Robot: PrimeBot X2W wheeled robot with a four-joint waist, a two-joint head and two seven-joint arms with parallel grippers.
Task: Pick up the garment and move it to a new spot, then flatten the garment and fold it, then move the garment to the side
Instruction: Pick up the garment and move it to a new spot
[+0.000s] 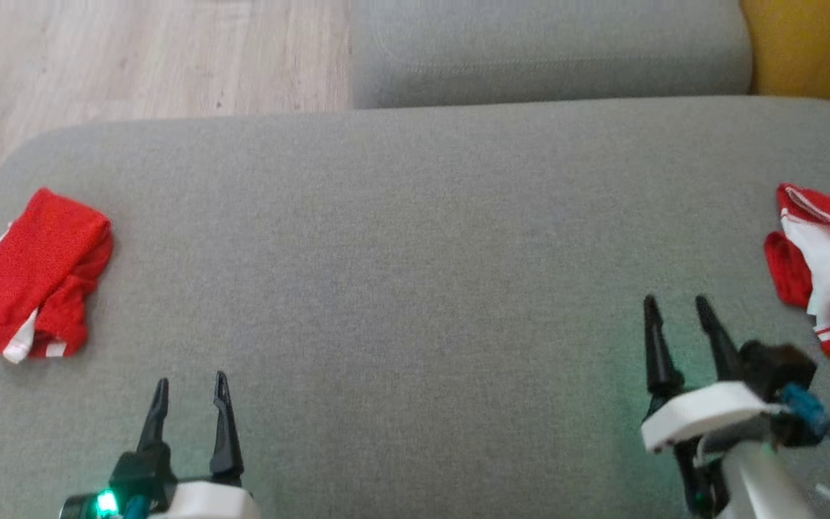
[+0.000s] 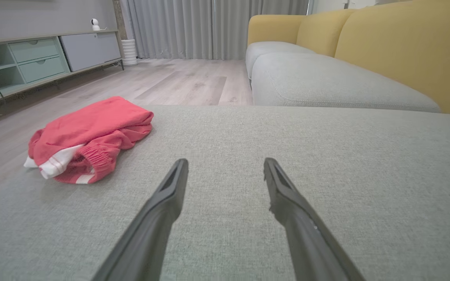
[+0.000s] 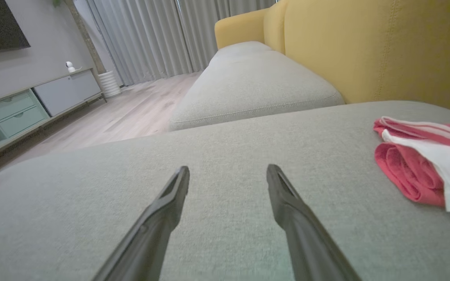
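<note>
confusion risk: left gripper (image 1: 191, 380) and right gripper (image 1: 676, 300) gape empty; i might grab folded garment (image 1: 33, 270) at frame's left, not loose garment (image 1: 829, 267) at right

A grey cushion (image 1: 415, 238) bears a bundled red garment (image 1: 33, 274) left, a crumpled red-and-white garment (image 1: 829, 267) right.

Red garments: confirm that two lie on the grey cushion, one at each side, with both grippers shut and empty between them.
Wrong on one point: both grippers are open, not shut. The head view shows the left gripper and the right gripper with fingers spread, empty, between the left garment and the right garment on the grey cushion.
</note>
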